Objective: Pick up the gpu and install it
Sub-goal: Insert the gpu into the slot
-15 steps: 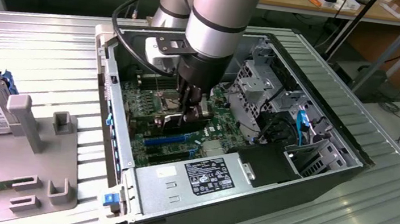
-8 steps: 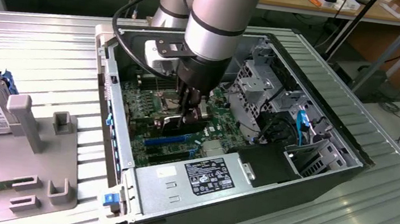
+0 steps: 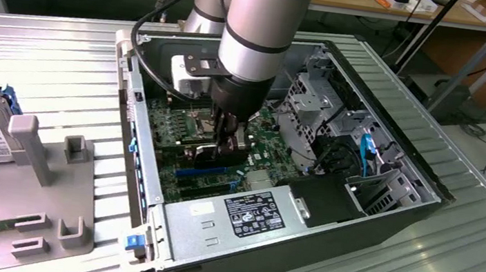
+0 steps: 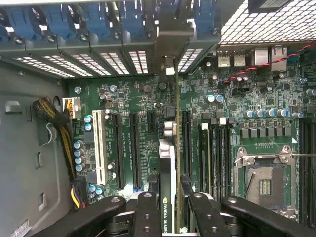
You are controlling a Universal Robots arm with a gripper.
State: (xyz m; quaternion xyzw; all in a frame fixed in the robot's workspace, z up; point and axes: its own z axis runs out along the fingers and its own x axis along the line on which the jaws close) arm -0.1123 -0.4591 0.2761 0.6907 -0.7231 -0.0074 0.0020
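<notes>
**GPU HELD ABOVE SLOTS**

The fingers clamp the gpu edge-on, one on each face, inside the case. The card lies directly beneath the gripper, over the motherboard slots. Its long axis points to the rear brackets, about 8 o'clock in the exterior view.

The computer case was bare sheet metal with a dull grey finish. It stood on a ribbed metal table with a soft sheen. Inside the case, the motherboard was green laminate and carried a glossy white plastic slot. Also inside, the gpu showed dark plastic over a thin green board edge, clamped by the matt black gripper. Beside the case stood a matt grey plastic fixture.
</notes>
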